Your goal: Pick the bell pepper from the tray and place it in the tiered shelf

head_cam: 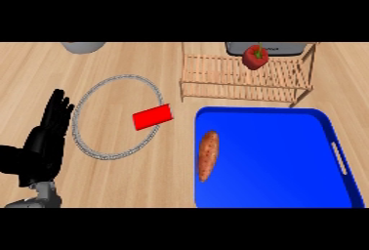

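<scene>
A red bell pepper (255, 57) sits on the top level of the wooden tiered shelf (245, 78) at the back right. In front of the shelf lies the blue tray (288, 161), holding only a brown sweet potato (208, 155) near its left side. My left hand (47, 139) rests open at the left edge, fingers straight and pointing up, touching nothing. My right hand does not show.
A grey ring-shaped mat (115, 116) lies left of the tray with a red block (153, 117) on its right rim. A grey bowl-like object (83, 46) is at the back left, and a grey appliance (274, 49) stands behind the shelf.
</scene>
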